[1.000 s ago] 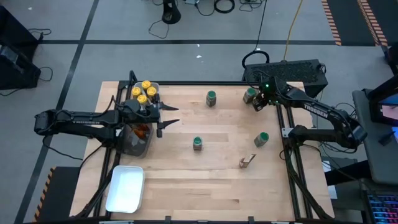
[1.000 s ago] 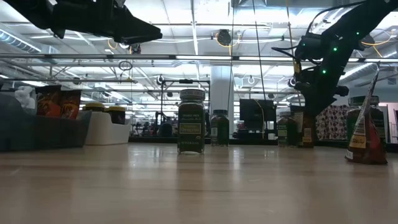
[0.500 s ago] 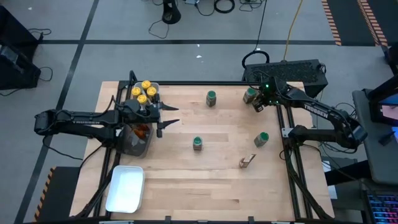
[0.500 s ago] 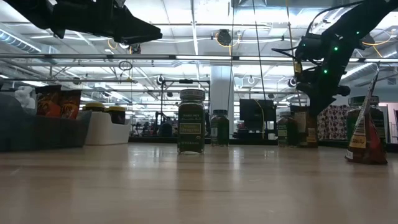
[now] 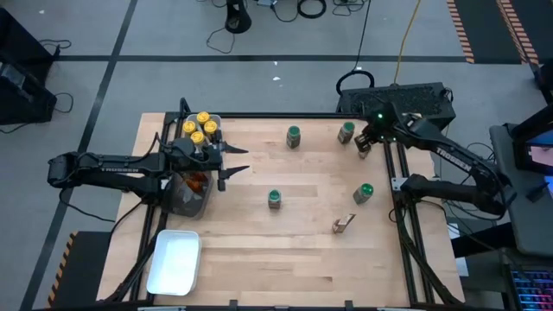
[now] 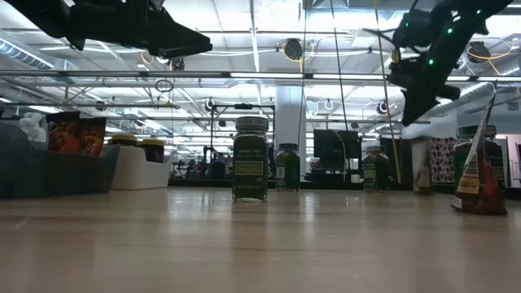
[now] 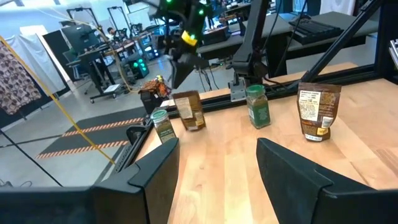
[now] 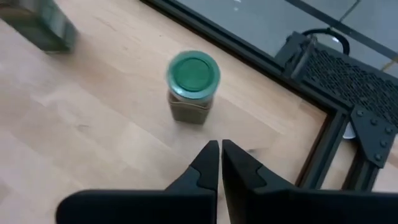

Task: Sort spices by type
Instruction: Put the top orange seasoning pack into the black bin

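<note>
Several green-lidded jars stand on their bases on the wooden table: one at the far middle [image 5: 294,136], one at the far right [image 5: 346,132] [image 8: 193,84], one in the middle [image 5: 275,199], one at the right [image 5: 363,193]. An orange-brown packet [image 5: 343,224] stands nearer the front, and another small brown packet [image 7: 189,111] stands by the far-right jar. Yellow-lidded jars [image 5: 200,128] fill a white tray. My right gripper [image 8: 220,155] [image 5: 362,142] hangs shut and holds nothing, above the table beside the far-right jar. My left gripper [image 7: 217,168] [image 5: 232,164] is open and level at the left.
A dark grey tray [image 5: 183,200] with orange packets sits under my left arm. A white tray [image 5: 174,261] lies at the near left corner. The table's black frame rail [image 8: 323,143] runs close behind my right gripper. Bare wood lies between the jars.
My right gripper has risen from beside the far-right jar and drifted a little toward the table's right edge. The jar stands where it was, but the small brown packet has shifted a little to the right. My left arm has kept still.
</note>
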`<state>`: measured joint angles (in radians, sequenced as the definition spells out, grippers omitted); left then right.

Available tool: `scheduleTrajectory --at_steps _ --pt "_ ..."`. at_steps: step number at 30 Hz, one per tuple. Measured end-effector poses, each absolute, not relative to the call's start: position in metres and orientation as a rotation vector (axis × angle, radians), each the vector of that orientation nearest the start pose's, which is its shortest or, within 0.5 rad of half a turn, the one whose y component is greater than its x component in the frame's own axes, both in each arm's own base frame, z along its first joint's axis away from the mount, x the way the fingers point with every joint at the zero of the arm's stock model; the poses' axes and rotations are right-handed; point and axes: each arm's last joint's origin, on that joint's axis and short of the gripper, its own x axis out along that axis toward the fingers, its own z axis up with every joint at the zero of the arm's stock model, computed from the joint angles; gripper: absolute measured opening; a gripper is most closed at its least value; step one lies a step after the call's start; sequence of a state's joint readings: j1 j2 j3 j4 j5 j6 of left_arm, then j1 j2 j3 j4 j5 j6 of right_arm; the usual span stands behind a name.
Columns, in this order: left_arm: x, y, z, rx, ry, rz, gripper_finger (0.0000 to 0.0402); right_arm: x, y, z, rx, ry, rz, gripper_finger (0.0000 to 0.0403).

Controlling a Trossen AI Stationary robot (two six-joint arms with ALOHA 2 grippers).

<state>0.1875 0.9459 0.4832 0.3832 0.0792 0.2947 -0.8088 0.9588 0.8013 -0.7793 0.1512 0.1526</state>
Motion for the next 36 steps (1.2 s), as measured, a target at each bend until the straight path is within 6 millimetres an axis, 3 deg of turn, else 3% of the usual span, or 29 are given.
scheduleTrajectory --at_steps 7,14,19,27,32,36 --pt "0.205 0.037 0.254 0.283 0.093 0.096 0.0219 0.12 -0.122 0.267 0.473 0.814 -0.953 0.0" --pt "0.205 0.037 0.254 0.283 0.093 0.096 0.0219 0.117 -0.118 0.263 0.684 0.77 -1.049 0.0" --pt "0.205 0.037 0.254 0.283 0.093 0.096 0.0219 0.117 -0.119 0.264 0.725 0.732 -1.092 0.0015" --pt "0.205 0.037 0.254 0.282 0.093 0.096 0.0219 0.114 -0.122 0.265 0.67 0.697 -1.272 0.011" --pt "0.205 0.037 0.254 0.281 0.093 0.096 0.0219 0.114 -0.122 0.26 0.745 0.7 -1.319 0.018" --pt "0.205 0.037 0.254 0.279 0.093 0.096 0.0219 0.115 -0.124 0.248 0.798 0.773 -1.392 0.0214"
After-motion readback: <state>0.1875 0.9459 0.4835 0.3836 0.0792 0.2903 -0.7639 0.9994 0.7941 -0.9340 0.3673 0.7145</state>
